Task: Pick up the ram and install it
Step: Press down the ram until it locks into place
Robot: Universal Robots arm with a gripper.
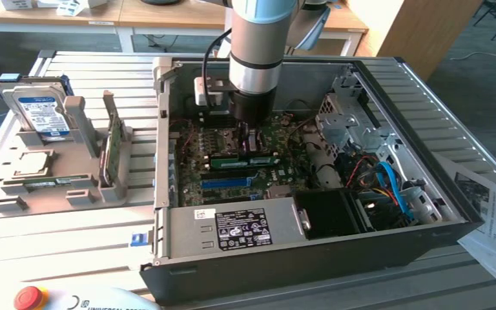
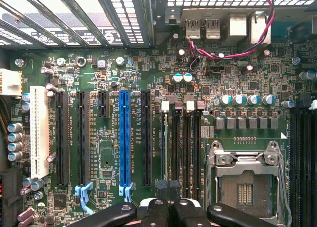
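Exterior view puts my tool point(image 1: 250, 137), closed, low over the green motherboard point(image 1: 230, 165) inside the open black computer case point(image 1: 317, 252). The long thin green ram stick point(image 1: 246, 157) lies among the memory slots beneath it; pressing should stay straight and even.

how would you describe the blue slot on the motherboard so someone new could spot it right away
Start at the open computer case and look down at the green motherboard on its floor. Among the row of long parallel expansion slots sits the blue slot, between two black slots and well apart from the white slot. It alone is bright blue.
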